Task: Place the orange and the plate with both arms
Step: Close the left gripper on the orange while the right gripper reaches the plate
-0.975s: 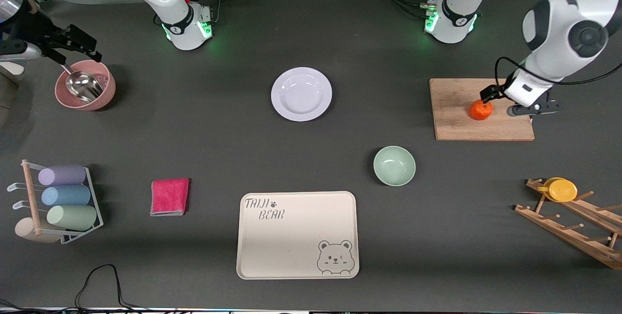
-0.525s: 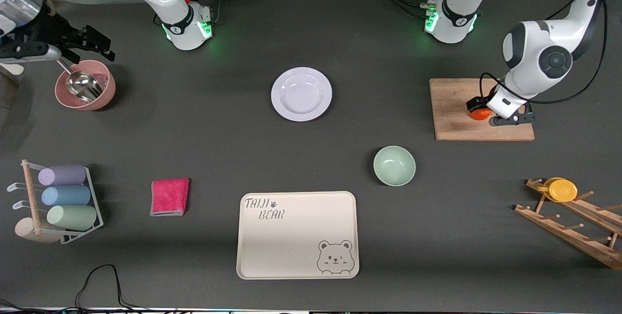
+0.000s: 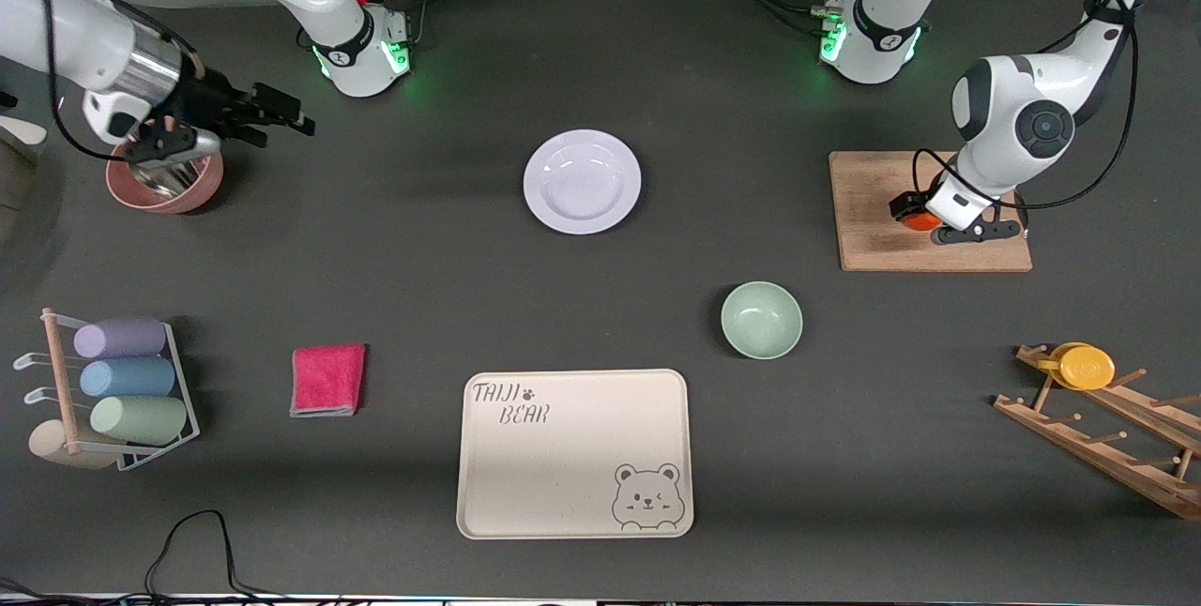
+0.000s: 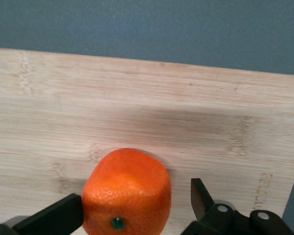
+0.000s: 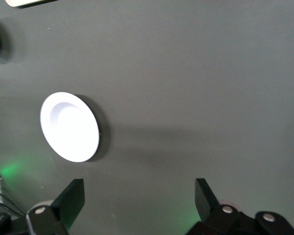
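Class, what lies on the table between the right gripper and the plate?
Only bare dark table between the right gripper and the plate, as front and right wrist views show.

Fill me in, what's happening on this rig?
The left gripper is down on the cutting board, fingers open around the orange, not shut on it. The right gripper hangs open in the air beside the pink bowl, aimed toward the plate, which sits untouched mid-table.

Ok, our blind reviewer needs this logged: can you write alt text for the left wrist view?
The left gripper, fingers open, straddles the orange sitting on the wooden cutting board; one finger appears to touch it and the other stands apart. Dark table shows past the board's edge.
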`<state>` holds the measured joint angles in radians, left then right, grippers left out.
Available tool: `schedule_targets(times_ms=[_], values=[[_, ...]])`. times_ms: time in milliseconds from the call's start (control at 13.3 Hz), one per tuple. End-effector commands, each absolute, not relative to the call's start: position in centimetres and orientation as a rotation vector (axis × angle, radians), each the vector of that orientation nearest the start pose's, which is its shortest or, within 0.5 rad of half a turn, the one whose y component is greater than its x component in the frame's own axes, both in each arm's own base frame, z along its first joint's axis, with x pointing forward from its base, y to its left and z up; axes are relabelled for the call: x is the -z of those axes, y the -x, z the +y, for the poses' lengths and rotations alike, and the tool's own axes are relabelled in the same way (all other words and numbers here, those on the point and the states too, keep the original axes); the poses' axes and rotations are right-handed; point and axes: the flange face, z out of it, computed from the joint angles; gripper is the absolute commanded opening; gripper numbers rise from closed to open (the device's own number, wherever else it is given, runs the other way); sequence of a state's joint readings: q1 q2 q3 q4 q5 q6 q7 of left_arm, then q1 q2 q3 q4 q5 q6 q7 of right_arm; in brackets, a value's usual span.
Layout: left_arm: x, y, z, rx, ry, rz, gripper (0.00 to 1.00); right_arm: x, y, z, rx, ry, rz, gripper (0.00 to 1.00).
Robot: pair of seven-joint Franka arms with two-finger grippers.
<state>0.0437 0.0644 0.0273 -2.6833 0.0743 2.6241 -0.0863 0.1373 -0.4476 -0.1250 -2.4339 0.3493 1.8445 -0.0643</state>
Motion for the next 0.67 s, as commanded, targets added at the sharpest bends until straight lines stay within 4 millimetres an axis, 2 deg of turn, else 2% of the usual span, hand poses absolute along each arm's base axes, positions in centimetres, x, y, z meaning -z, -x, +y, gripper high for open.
schedule_targets(times_ms=[0, 375, 450, 525, 600], values=[[-19.8, -39.2, 2.9, -0.19, 3.095, -0.117, 1.0, -42.0, -38.6, 3.5, -0.187, 2.6, -0.037, 1.0], [-19.8, -39.1, 3.6, -0.195, 3.067, -0.039, 0.99, -32.2, -37.7, 2.9, -0.187, 2.314, -0.062, 1.0], [-19.8, -39.1, 3.9, -0.195, 3.066, -0.046, 0.98, -29.8, -37.4, 2.3, -0.167, 2.262, -0.066, 1.0], [-19.8, -39.1, 4.1, -0.195, 3.066, -0.051, 0.96, -27.3, -37.2, 2.0, -0.134, 2.206, -0.095, 1.0], [-19.8, -39.1, 4.0, -0.195, 3.066, -0.051, 0.89, -24.4, -36.4, 1.8, -0.113, 2.157, -0.106, 1.0]])
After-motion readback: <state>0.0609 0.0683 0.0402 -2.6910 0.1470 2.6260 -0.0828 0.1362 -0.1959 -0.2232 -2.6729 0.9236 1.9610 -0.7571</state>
